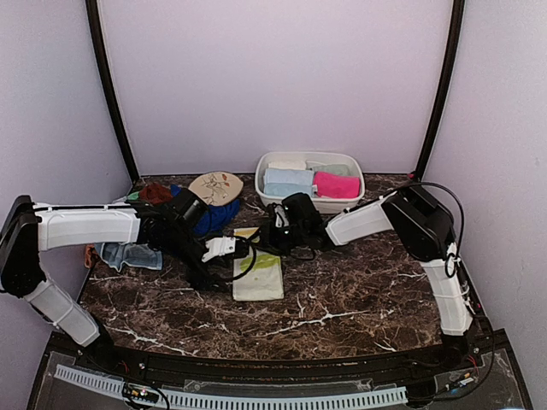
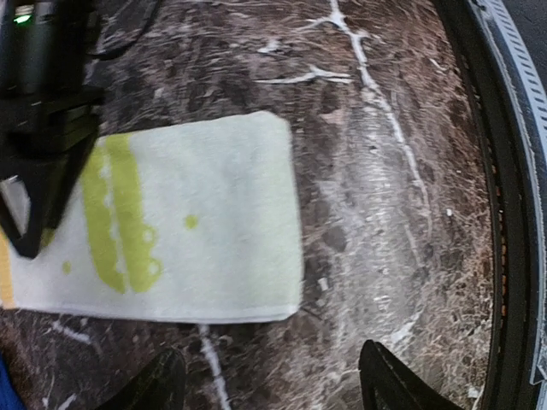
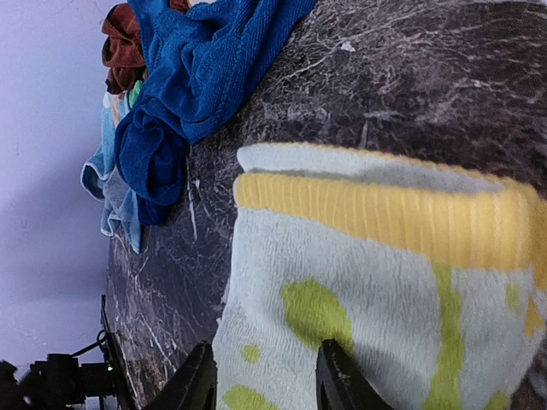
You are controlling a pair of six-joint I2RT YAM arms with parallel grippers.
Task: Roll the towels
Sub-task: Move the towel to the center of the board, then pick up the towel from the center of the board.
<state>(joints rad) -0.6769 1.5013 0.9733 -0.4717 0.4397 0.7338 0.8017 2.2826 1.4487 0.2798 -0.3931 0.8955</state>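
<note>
1. The yellow-green towel [image 1: 258,272] lies flat mid-table, with its long axis running 12 to 6 o'clock in the top view.
2. The left gripper [image 2: 272,386] stands wide open and empty, just off the towel's 9 o'clock edge.
3. The right gripper [image 3: 267,380], its jaws partly open, sits over the hemmed 12 o'clock end. It pinches no cloth and is the better placed to start the roll.

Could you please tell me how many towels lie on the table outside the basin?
5: yellow-green towel at centre; royal blue towel, brown towel, pale blue towel, cream patterned towel heaped left. More may be hidden.
</note>
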